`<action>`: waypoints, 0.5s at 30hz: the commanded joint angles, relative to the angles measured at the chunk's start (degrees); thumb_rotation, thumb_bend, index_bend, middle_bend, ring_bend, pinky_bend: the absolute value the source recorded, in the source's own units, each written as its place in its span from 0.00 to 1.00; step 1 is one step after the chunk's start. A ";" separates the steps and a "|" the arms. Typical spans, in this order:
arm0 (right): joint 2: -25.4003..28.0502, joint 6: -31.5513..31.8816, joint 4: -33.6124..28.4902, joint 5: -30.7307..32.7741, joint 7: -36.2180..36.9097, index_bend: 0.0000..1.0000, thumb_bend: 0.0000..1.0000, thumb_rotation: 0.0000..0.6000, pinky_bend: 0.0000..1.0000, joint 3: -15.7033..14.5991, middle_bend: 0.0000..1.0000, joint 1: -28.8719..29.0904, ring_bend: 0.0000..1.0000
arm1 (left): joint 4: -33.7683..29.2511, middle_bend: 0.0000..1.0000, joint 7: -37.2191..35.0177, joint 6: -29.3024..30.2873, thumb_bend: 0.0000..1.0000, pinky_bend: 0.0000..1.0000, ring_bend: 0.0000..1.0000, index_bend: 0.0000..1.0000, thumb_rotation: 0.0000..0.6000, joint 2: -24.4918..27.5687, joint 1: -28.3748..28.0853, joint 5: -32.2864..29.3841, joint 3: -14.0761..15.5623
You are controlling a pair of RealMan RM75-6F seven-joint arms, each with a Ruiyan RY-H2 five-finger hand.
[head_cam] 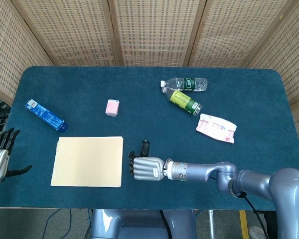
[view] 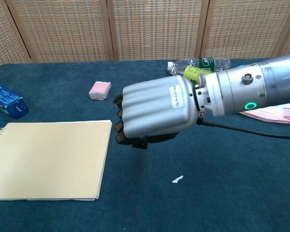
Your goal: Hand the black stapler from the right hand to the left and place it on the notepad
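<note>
My right hand [head_cam: 147,168] hovers over the table front just right of the notepad [head_cam: 87,161], its fingers curled around the black stapler [head_cam: 145,146], whose end sticks out past the hand. In the chest view the right hand [view: 152,113] fills the middle, its silver back facing the camera, and it hides the stapler. The tan notepad [view: 48,159] lies flat at the front left. My left hand [head_cam: 0,157] waits off the table's left edge with fingers spread and nothing in it; the chest view does not show it.
A blue box [head_cam: 46,115] lies at the far left and a pink eraser [head_cam: 112,107] behind the notepad. Two bottles [head_cam: 184,99] and a wipes pack [head_cam: 216,127] sit at the back right. A white scrap [view: 177,179] lies near the front.
</note>
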 commanded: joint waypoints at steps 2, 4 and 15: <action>-2.48 -0.11 2.92 -1.50 2.39 0.60 0.74 1.00 0.40 -2.22 0.58 2.17 0.52 | 0.16 0.00 -0.72 -0.07 0.00 0.00 0.00 0.00 1.00 0.27 0.00 -0.32 -0.18; -3.70 0.46 4.81 -2.22 3.21 0.57 0.75 1.00 0.40 -3.65 0.57 2.86 0.52 | 0.19 0.00 -1.13 -0.26 0.00 0.00 0.00 0.00 1.00 0.41 -0.02 -0.57 -0.22; -8.88 2.67 13.40 -4.47 3.22 0.49 0.68 1.00 0.40 -10.10 0.49 3.59 0.46 | -0.26 0.00 -1.72 -0.31 0.00 0.00 0.00 0.00 1.00 0.82 -0.06 -0.22 0.11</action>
